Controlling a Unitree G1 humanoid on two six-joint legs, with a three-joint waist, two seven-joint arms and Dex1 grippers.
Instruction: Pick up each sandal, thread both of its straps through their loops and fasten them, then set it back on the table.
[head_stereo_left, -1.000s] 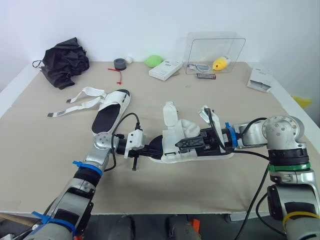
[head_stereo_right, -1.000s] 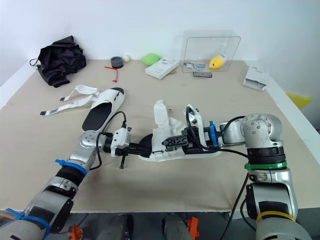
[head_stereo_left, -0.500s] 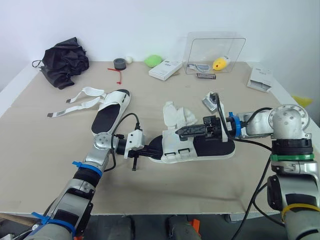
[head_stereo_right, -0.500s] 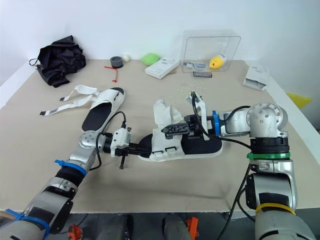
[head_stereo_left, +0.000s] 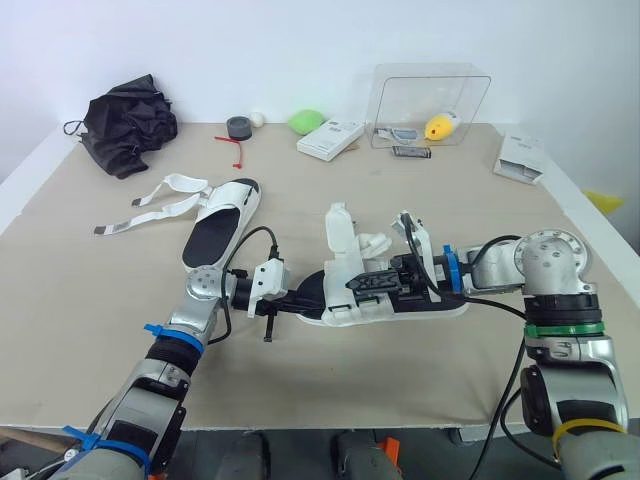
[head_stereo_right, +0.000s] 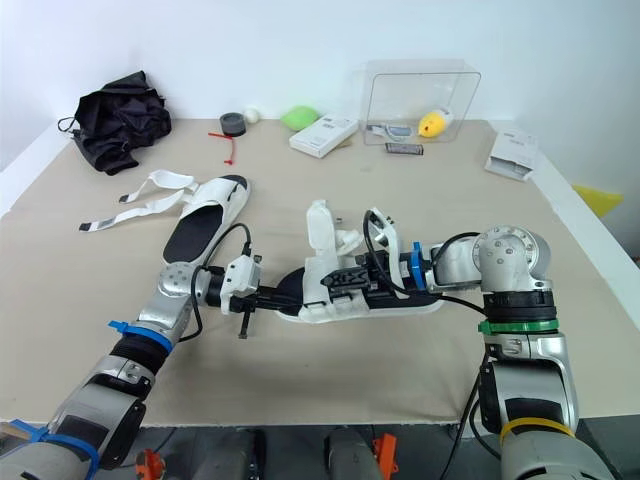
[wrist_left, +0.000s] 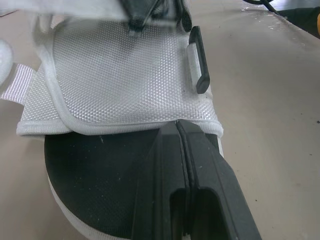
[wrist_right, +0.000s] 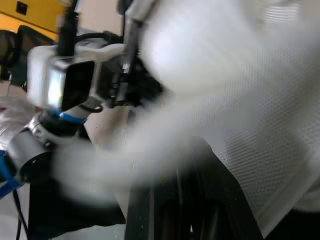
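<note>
Two sandals lay on the beige bench (head_stereo_left: 430, 200): one white mesh sandal (head_stereo_left: 345, 292) between both tools, one white open-strapped sandal (head_stereo_left: 222, 218) beyond the left tool (wrist_left: 179, 131). Left tool, closed tight, rested atop the textured black footbed. Right tool (head_stereo_left: 368, 287) met the mesh; its grip couldn't be told.

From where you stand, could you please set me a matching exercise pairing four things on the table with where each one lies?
Things:
1. black bundle
2. yellow toy
3. near sandal
4. far sandal

Places:
A. inside the clear box
B. far left corner of the table
C. left of centre, straps trailing loose
D. mid-table, one strap standing upright

Pairs: 1-B; 2-A; 3-D; 4-C
</note>
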